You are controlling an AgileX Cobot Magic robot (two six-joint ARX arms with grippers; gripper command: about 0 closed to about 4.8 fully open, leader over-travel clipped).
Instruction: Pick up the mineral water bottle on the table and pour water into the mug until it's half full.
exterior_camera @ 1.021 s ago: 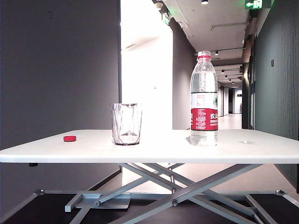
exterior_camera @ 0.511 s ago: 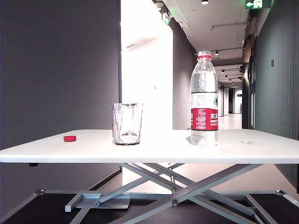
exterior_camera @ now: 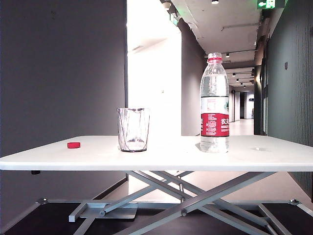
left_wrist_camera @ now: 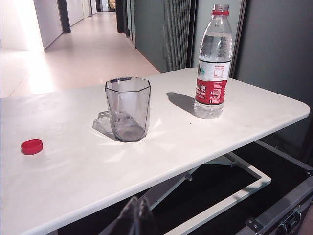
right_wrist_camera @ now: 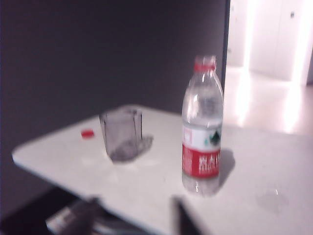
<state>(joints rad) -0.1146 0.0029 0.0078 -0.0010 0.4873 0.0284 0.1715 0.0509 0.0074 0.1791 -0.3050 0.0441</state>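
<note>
Mineral water bottle point(exterior_camera: 214, 103) stands upright, uncapped, toward the right part of the white worktop point(exterior_camera: 161, 155), well in from its edges. Mug point(exterior_camera: 133, 129), a clear faceted glass, sits upright left of the bottle, well apart from it, looks empty. Small red cap point(exterior_camera: 74, 145) lies near the left edge. Left hand point(left_wrist_camera: 137, 218) off the near edge, just above worktop level, fingers pressed together, holding nothing. Right hand point(right_wrist_camera: 134, 215) also off the near edge, blurred, fingers spread apart, nothing between them. Neither hand touches anything.
</note>
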